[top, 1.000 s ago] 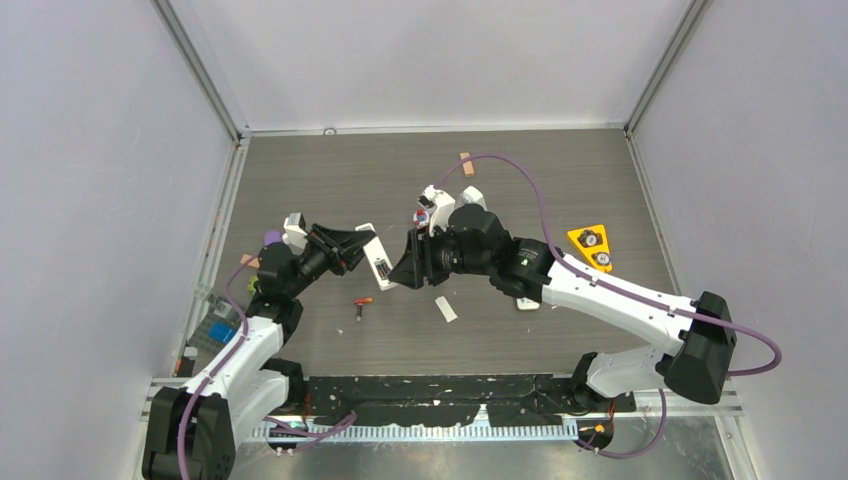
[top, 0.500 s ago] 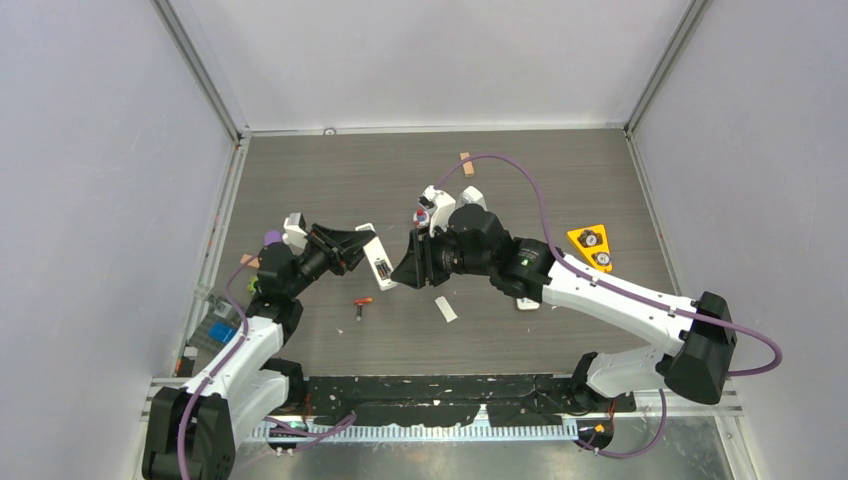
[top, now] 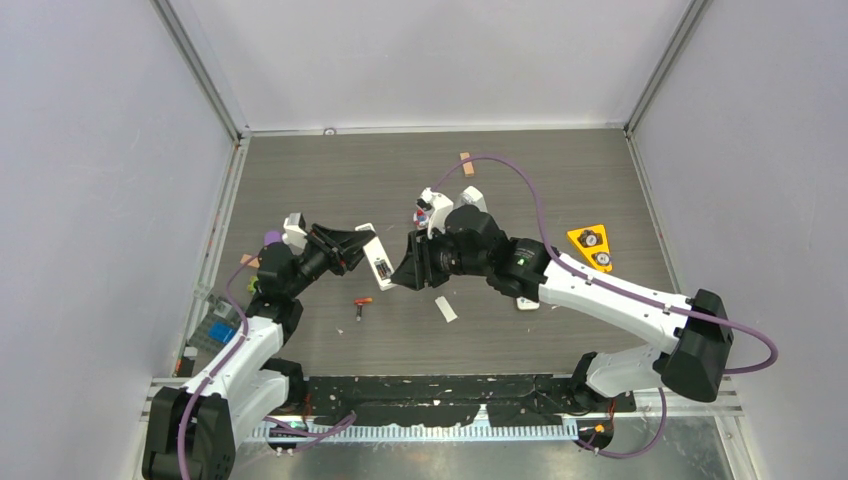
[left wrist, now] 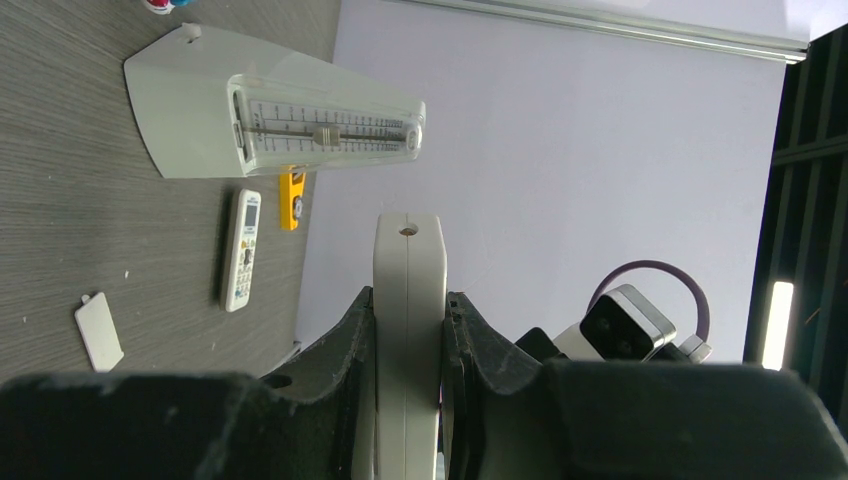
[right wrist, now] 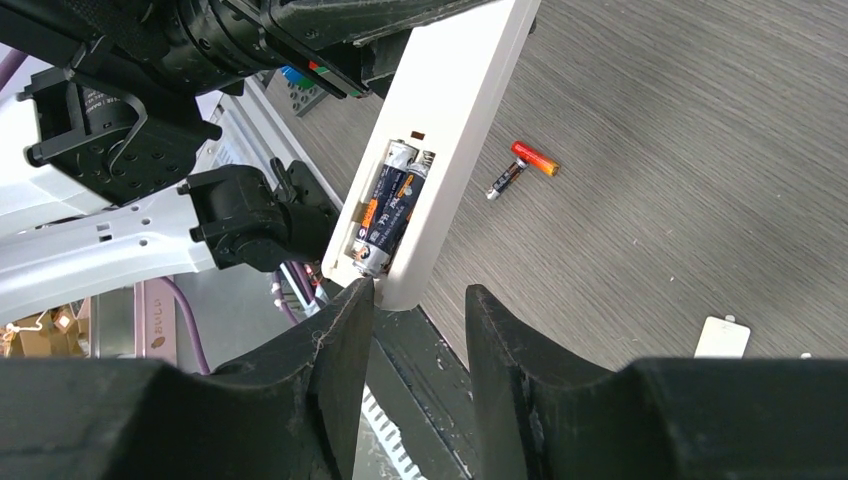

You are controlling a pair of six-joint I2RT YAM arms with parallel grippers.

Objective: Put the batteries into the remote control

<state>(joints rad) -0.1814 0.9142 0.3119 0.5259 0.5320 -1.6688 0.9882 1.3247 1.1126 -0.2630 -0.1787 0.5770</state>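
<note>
My left gripper (left wrist: 409, 297) is shut on the remote control (left wrist: 408, 250), a long white bar held off the table (top: 379, 262). In the right wrist view its open compartment faces me with two batteries (right wrist: 390, 205) lying side by side inside. My right gripper (right wrist: 418, 290) is open with nothing between its fingers, its tips just short of the remote's near end (right wrist: 400, 285). A loose battery (right wrist: 533, 158) with a red-orange end lies on the table (top: 362, 302), a small dark piece beside it. The white cover (top: 446, 309) lies flat near it.
A white metronome (left wrist: 270, 120) lies on its side behind the right arm. A shorter white remote with buttons (left wrist: 241, 250) lies near a yellow triangular piece (top: 591, 247). Small tan blocks (top: 466, 163) sit at the back. White walls enclose the dark table (top: 330, 180).
The right arm has barely moved and its jaws have narrowed a little. The left arm and the remote have not moved.
</note>
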